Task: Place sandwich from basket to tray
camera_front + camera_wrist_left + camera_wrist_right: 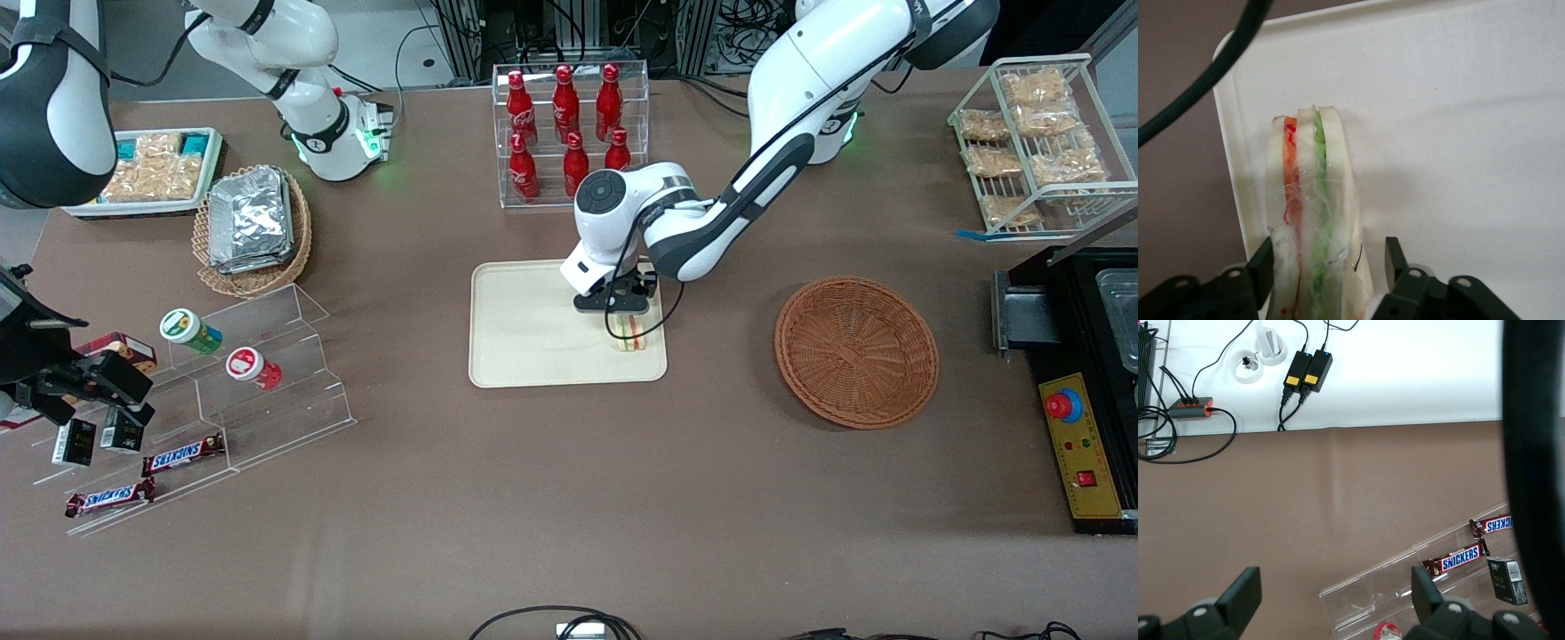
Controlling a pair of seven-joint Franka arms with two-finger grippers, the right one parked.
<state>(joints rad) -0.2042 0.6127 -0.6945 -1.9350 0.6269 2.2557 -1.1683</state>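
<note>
The sandwich [633,340], a clear-wrapped wedge of white bread with orange, red and green layers, stands on edge on the cream tray [533,329], near the tray's corner closest to the basket. My left gripper [628,322] hangs straight over it, open. In the left wrist view the sandwich [1315,200] sits between the fingers [1393,257]: one finger is against the wrap, the other stands apart with a strip of tray [1458,133] showing in the gap. The reddish-brown basket [856,351] lies empty beside the tray, toward the working arm's end.
A clear rack of red bottles [569,133] stands just farther from the camera than the tray. Toward the parked arm's end are a tan basket of foil packets [253,227] and acrylic steps with snacks [222,391]. A wire rack [1040,142] and a black unit [1085,382] sit toward the working arm's end.
</note>
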